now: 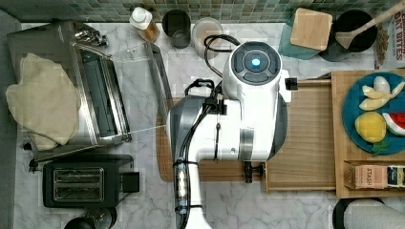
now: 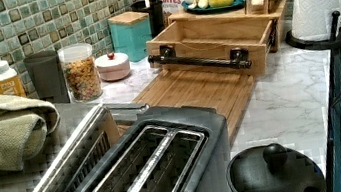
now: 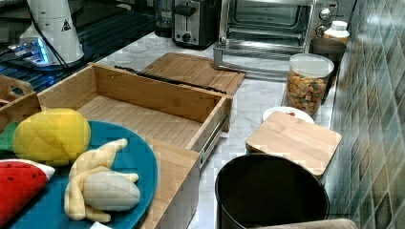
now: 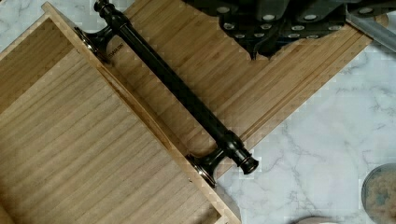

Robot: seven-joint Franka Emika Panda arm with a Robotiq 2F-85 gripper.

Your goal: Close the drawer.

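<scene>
Above cutting board (image 4: 299, 79) — end effector (image 4: 261, 42), drawer (image 4: 84, 154) open

1. The drawer (image 2: 210, 34) is light wood with straight grain; its bar handle (image 4: 175, 86) is glossy black.
2. The counter (image 1: 229, 205) is white marble with grey veins.
3. The wall tiles (image 2: 22, 26) are a green-grey mosaic.
4. The plate (image 3: 129, 157), at seven o'clock from the drawer in the right view, is teal.
5. The toaster (image 1: 81, 181) is black.
6. The arm (image 1: 239, 119) is white and grey.

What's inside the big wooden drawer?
Nothing that I can see: the drawer is pulled open and shows a bare wooden bottom. The top view has the robot arm covering one end.
</scene>
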